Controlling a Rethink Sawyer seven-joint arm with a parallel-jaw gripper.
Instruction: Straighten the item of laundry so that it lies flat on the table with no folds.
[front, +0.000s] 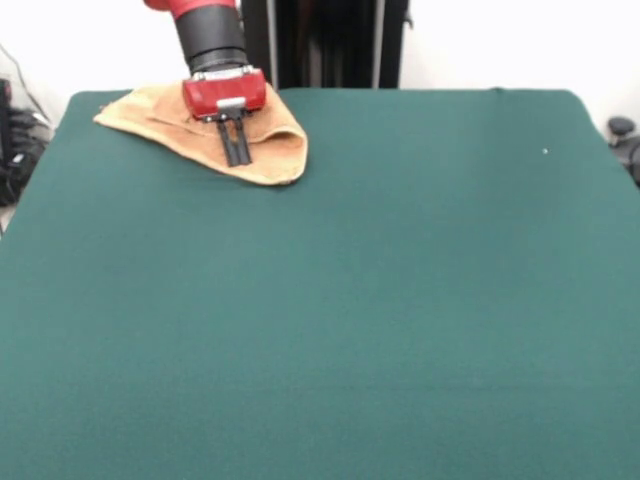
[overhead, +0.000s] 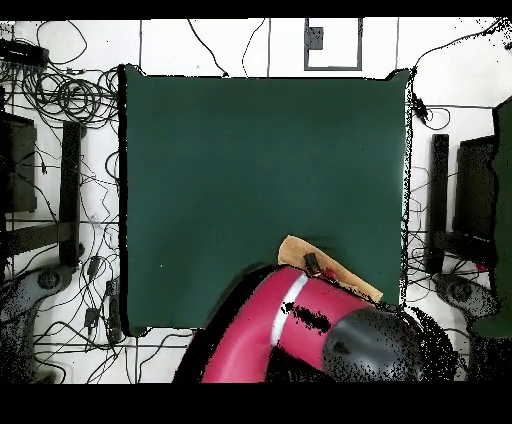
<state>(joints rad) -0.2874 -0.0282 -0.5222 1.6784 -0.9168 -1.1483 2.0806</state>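
The towel (front: 200, 130) was still folded near the table's (front: 400, 300) far corner, with the gripper's (front: 235, 150) fingers closed together over it, flattening not yet done.

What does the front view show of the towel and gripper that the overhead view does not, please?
Only the front view shows the gripper, its two black fingers close together, tips down on the folded, bunched orange-tan terry-cloth towel. Only the overhead view shows the red arm covering much of the towel, and cables on the floor. Both show the towel near the robot-side edge of the dark green felt-covered table.
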